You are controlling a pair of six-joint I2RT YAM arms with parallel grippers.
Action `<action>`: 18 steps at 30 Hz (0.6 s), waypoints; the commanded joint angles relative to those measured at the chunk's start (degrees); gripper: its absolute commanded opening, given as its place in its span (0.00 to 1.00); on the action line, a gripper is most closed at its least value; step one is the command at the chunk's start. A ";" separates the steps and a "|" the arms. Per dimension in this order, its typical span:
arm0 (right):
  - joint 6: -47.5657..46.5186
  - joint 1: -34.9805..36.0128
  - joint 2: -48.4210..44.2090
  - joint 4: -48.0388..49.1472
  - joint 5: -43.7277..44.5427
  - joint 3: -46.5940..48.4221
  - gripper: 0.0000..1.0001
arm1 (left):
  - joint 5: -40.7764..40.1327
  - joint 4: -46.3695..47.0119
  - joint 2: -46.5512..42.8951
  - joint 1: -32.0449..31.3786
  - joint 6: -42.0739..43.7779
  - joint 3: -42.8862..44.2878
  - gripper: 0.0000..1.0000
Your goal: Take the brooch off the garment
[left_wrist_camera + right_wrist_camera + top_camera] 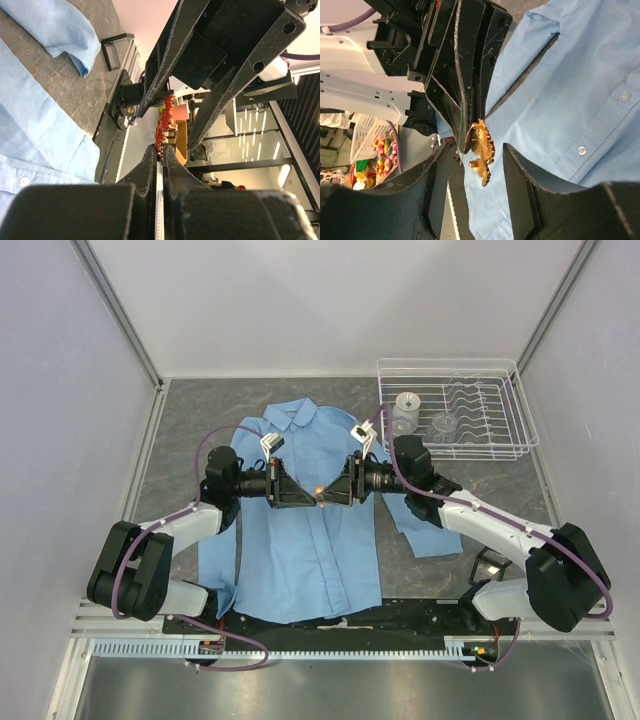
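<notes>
- Right wrist view: my left gripper (466,142) is pinched tight on the edge of the brooch (481,152), steadying it well above the front of the light blue shirt (580,90).
- My right gripper (480,147) straddles the brooch with fingers apart and a gap on each side, placed to take it.
- The pin has cleared the cloth.
- Both grippers nearly meet tip to tip; free room lies upward, away from the shirt.

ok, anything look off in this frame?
Nothing damaged or spilled. The brooch hangs tilted from the shut left gripper, above the shirt, with the right gripper open around it.
</notes>
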 commanded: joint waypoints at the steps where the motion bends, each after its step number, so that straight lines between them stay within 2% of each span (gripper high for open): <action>1: -0.13 0.10 0.59 2.75 -0.77 2.61 0.51 | 1.30 0.94 -1.48 0.03 2.36 1.67 0.02; 7: -0.74 0.10 1.12 2.40 -0.77 2.61 0.43 | 1.39 0.94 -1.48 -0.06 2.36 1.67 0.02; 14: -2.41 0.71 1.47 0.73 0.28 3.22 0.43 | 1.30 0.94 -1.31 0.03 2.36 1.85 0.02; 18: -2.50 0.71 1.47 0.73 0.37 3.22 0.38 | 1.30 0.94 -1.39 -0.06 2.27 1.67 0.02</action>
